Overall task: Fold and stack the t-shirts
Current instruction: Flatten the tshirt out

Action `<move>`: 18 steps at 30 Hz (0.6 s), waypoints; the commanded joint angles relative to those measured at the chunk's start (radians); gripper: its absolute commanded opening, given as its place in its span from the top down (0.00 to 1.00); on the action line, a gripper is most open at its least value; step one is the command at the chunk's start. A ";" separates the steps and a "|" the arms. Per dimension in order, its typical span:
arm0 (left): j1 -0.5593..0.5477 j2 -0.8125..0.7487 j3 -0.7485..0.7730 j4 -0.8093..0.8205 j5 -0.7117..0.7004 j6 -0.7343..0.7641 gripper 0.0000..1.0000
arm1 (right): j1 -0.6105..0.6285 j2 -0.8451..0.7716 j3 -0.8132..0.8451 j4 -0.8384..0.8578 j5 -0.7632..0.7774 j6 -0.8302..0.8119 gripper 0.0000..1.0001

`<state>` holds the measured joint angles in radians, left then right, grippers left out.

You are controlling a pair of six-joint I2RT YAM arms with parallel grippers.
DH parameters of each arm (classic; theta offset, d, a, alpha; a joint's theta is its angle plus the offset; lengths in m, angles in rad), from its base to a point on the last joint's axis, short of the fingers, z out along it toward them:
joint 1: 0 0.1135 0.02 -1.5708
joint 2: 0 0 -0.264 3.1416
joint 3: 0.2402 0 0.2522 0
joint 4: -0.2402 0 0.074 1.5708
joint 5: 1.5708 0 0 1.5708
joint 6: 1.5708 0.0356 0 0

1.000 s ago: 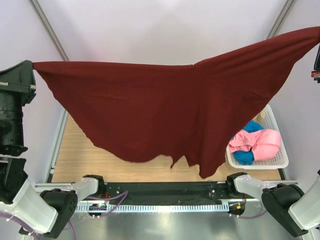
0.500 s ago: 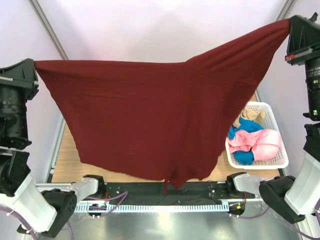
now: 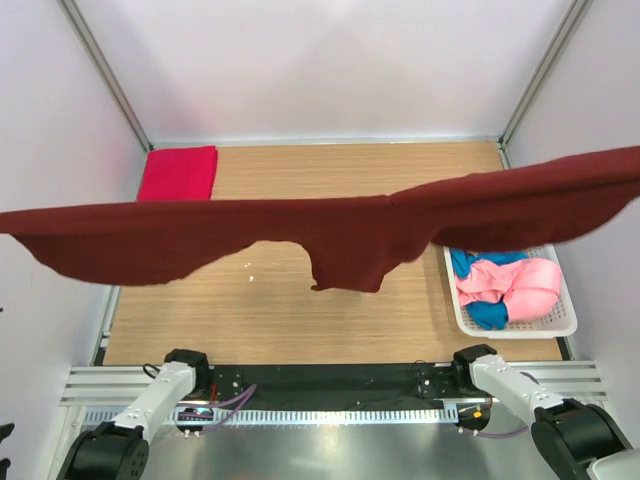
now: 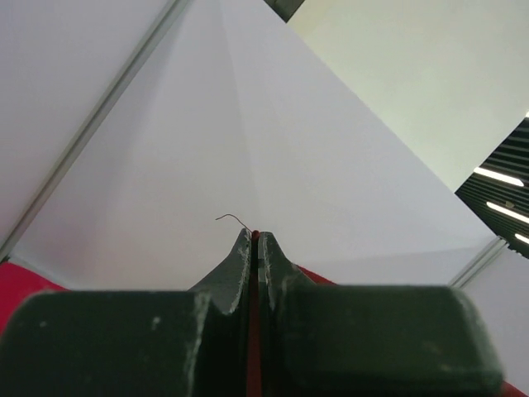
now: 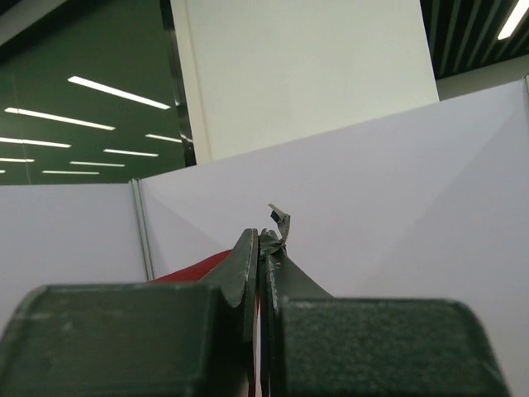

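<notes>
Maroon shirt (image 3: 330, 235) stretched wide above table (image 3: 300, 310), ends pinched in fully closed left gripper (image 4: 254, 240) and right gripper (image 5: 260, 240).

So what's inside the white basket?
A pink shirt and blue cloth lie crumpled in the basket. The dark red shirt held above hides its far end.

The maroon t-shirt (image 3: 200, 235) is soft matt cloth; the table (image 3: 280, 320) pale, smooth wood-grain; the basket (image 3: 515, 327) at its right edge white plastic, faintly glossy, I think.
</notes>
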<state>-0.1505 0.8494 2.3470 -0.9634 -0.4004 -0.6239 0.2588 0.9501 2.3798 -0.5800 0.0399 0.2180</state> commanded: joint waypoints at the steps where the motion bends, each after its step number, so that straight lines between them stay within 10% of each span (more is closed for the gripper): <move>1: -0.001 0.007 -0.009 0.046 -0.086 0.026 1.00 | 0.000 0.038 0.022 0.060 0.034 0.018 0.99; 8: -0.001 0.072 -0.061 0.095 -0.051 -0.029 1.00 | 0.000 0.116 0.032 0.098 0.049 0.037 0.99; 18: -0.001 0.120 -0.569 0.255 -0.044 -0.051 1.00 | 0.000 0.223 -0.480 0.310 0.045 0.078 0.99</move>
<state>-0.1505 0.9161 1.9079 -0.7937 -0.4049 -0.6724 0.2588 1.0767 2.0106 -0.3759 0.0551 0.2798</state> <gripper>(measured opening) 0.010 0.035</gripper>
